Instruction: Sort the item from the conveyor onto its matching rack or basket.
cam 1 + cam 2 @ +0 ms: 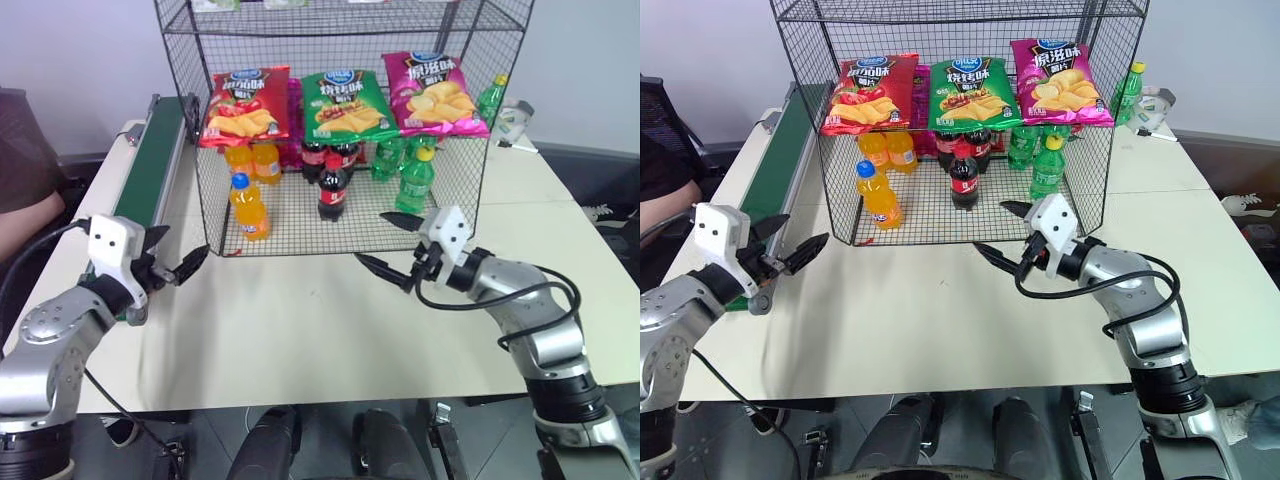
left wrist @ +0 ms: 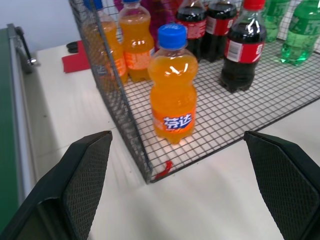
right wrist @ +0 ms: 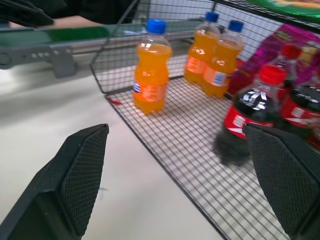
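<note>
Standing orange soda already on the rack floor, both grippers empty

Sitting upright on the bottom mesh of the rack (image 1: pixel 340 120), the item (image 1: pixel 248 206), an orange soda with blue cap, is at the front left corner, just inside the open front edge. Two more orange bottles (image 1: pixel 253 160) stand behind it, so this is the matching column; cola bottle (image 1: pixel 333 188) is next over, green bottles (image 1: pixel 416 180) further right. Chip bags (image 1: pixel 345 102) hang along the front of the tier above.

Left gripper (image 1: pixel 172 262) hovers over the table (image 1: pixel 300 320) between the conveyor (image 1: pixel 150 170) and the rack, fingers spread wide, holding nothing. Right gripper (image 1: pixel 392 245) is in front of the rack's open side near the green bottles, fingers also spread, empty. Both point roughly level toward the rack.

Judgement: placement looks done, since the bottle stands free with no finger touching it. Belt as seen carries nothing. Next probably arms pull clear; risk is clipping the wire edge or tipping the front bottle
</note>
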Robot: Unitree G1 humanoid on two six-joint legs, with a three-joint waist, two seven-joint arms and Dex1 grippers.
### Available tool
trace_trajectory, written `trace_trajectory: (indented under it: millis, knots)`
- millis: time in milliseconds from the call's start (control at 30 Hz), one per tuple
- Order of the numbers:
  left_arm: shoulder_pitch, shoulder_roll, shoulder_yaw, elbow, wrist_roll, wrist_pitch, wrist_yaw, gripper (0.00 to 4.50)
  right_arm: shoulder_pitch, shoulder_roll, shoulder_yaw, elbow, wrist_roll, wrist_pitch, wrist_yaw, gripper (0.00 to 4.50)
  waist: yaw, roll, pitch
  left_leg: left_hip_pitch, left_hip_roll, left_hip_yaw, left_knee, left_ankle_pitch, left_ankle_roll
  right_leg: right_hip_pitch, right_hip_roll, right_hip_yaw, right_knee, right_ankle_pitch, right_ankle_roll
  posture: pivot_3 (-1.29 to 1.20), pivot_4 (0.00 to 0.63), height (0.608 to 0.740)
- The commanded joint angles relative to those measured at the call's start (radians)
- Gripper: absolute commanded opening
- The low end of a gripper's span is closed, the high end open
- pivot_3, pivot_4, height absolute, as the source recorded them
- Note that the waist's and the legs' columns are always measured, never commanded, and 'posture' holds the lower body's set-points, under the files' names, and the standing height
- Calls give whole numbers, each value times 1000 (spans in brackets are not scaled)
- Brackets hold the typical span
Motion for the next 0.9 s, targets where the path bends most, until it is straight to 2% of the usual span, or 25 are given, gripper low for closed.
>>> trace_trajectory:
  millis: [33,533,900]
  knots:
    - [3,9,30,-45,-5,-9,3,4416,6,-17,-42,-5,11,-26,10,4500,-1,0,0,0,0,0,0,0,0,0,0,0,0,0,0,0,150,740]
    - [-11,-6,25,-40,-9,-1,40,4416,-55,-3,-28,68,0,-54,26,4500,-1,0,0,0,0,0,0,0,0,0,0,0,0,0,0,0,150,740]
    - [-7,-20,31,-30,2,-25,62,4416,-71,44,-19,84,-10,-58,-16,4500,-1,0,0,0,0,0,0,0,0,0,0,0,0,0,0,0,150,740]
